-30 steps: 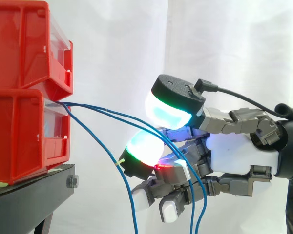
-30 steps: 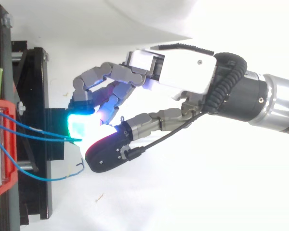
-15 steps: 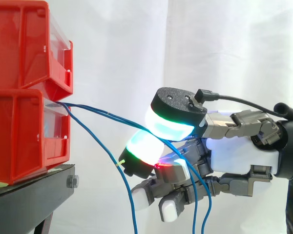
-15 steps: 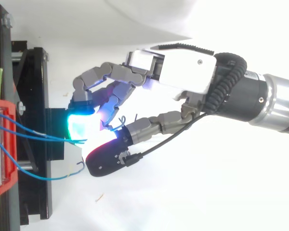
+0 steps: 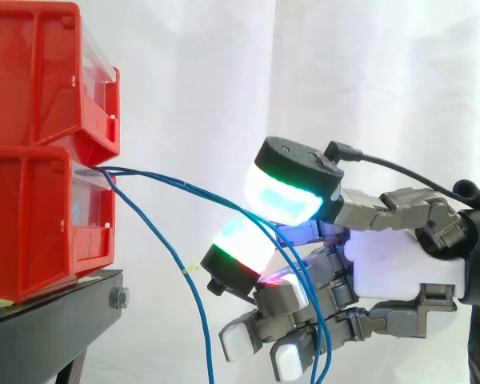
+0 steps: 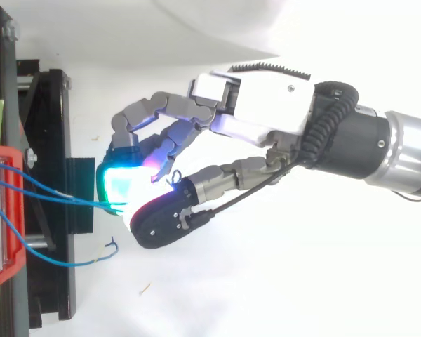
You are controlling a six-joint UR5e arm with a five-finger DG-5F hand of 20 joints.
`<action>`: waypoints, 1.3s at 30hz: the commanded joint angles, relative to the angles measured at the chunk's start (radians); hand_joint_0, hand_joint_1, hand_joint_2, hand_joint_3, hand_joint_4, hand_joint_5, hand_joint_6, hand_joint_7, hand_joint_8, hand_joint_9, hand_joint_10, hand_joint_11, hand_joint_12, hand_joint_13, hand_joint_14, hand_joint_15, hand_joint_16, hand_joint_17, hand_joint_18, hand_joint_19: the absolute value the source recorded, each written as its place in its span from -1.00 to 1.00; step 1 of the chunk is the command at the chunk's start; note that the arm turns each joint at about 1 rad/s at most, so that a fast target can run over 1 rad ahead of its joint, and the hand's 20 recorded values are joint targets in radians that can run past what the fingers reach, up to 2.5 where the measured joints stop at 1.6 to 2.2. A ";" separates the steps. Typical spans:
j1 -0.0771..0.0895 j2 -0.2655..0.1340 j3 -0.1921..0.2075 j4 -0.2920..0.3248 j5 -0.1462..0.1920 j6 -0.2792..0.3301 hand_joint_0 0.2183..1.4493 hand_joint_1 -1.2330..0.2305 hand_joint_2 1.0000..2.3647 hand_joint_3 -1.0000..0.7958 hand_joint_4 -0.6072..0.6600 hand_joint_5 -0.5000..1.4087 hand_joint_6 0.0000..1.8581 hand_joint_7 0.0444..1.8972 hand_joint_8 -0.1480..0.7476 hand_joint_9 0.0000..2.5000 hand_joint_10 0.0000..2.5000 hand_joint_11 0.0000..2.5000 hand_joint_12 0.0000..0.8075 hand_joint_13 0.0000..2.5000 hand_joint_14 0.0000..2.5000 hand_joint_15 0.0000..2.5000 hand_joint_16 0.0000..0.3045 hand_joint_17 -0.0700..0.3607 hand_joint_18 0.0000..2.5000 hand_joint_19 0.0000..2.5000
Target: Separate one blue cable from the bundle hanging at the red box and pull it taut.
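Several thin blue cables [image 5: 184, 186] leave the front of the lower red bin [image 5: 40, 216]. Two of them run right and slightly downward into my hand [image 5: 400, 264]. There they pass between the glowing thumb pad [image 5: 284, 196] above and a cyan-green finger pad [image 5: 240, 244] below, then drop in front of the curled lower fingers. The pads stand close together on these two cables. A third cable [image 5: 172, 248] hangs free, sagging down left of the hand. In the top view the hand [image 6: 266, 105] reaches left and the pinched cables [image 6: 56, 198] stretch from the bin [image 6: 0, 210] to the pads.
A second red bin [image 5: 40, 72] is stacked on the lower one, both on a black stand [image 5: 48, 320]. The free cable's loose end [image 6: 91, 258] curls over the stand's edge [image 6: 49, 140]. A white curtain hangs behind.
The thumb is still close to the finger pad around the two cables. The hand has dipped slightly, and the free cable hangs a little farther left.
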 commanded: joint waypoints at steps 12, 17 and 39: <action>0.008 -0.001 0.000 0.000 0.019 0.004 -0.41 -0.40 -1.00 -0.44 0.24 -0.67 -0.12 0.27 0.13 -0.17 -0.98 -0.04 0.07 -0.40 -0.98 -0.47 -0.64 -0.11 -0.37 -0.41; 0.010 0.001 0.000 -0.001 0.019 0.006 -0.21 -0.46 -0.99 -0.34 0.15 -0.67 -0.10 0.29 0.11 -0.16 -0.98 -0.03 0.06 -0.38 -0.98 -0.48 -0.65 -0.12 -0.34 -0.42; 0.011 0.001 0.000 -0.003 0.019 0.004 -0.35 -0.09 -0.97 -0.15 0.20 -0.63 -0.20 0.26 0.11 -0.14 -0.98 -0.04 0.06 -0.39 -0.98 -0.46 -0.65 -0.11 -0.37 -0.38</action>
